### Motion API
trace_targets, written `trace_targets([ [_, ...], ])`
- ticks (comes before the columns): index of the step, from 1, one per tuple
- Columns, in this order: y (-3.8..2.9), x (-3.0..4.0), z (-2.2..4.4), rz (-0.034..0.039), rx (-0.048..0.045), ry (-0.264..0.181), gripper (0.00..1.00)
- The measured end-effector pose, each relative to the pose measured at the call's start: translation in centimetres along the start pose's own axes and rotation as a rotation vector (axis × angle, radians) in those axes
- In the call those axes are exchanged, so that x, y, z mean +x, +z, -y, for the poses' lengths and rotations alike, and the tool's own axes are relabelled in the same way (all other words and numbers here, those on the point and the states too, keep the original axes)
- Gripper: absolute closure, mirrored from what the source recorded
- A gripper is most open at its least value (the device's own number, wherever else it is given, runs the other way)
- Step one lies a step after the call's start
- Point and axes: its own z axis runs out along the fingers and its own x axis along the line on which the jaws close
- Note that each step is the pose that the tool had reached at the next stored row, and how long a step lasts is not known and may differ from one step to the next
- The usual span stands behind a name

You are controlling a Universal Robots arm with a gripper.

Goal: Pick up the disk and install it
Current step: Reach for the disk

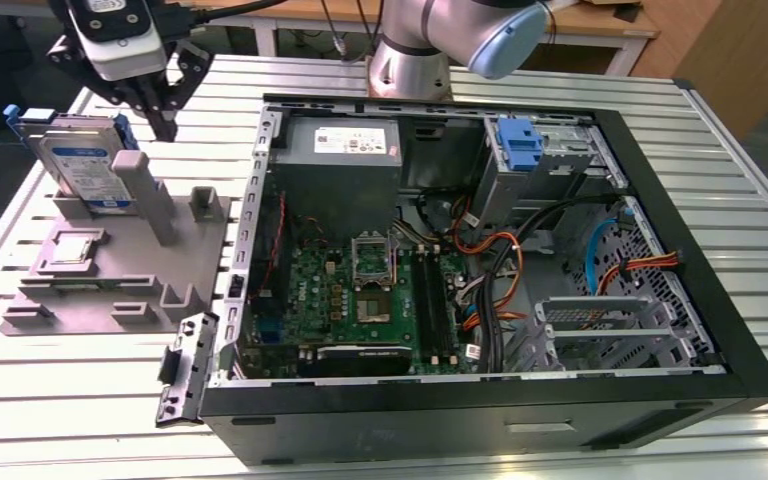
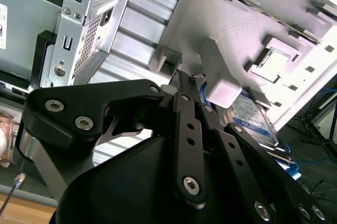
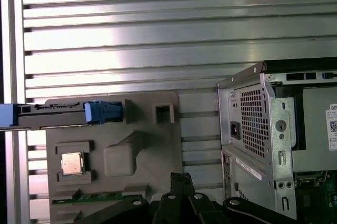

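Note:
The disk point(image 1: 84, 165) stands on edge in the grey holder point(image 1: 124, 275) at the exterior view's left, silver with a white and blue label and a blue frame. My gripper point(image 1: 164, 125) hangs just above it, toward the exterior view's right, near the top of a grey post point(image 1: 144, 195). Its black fingers are shut together with nothing between them and are not touching the disk. In the first wrist view the disk point(image 3: 58, 114) appears edge-on, with the gripper point(image 3: 182, 177) apart from it. The second wrist view has the gripper point(image 2: 181, 77) beside the disk point(image 2: 253, 121).
An open computer case point(image 1: 744, 330) lies on the slatted metal table point(image 1: 77, 400), with motherboard, cables and a blue bracket point(image 1: 520, 145) in its drive bay. A small square silver chip point(image 1: 75, 250) sits in the grey holder. The arm's base point(image 1: 411, 60) stands behind the case.

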Motion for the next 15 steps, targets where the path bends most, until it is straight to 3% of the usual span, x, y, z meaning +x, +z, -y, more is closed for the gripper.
trace_targets([
  [15, 0.03, 0.42, 0.03, 0.0000, 0.0000, 0.000, 0.90],
])
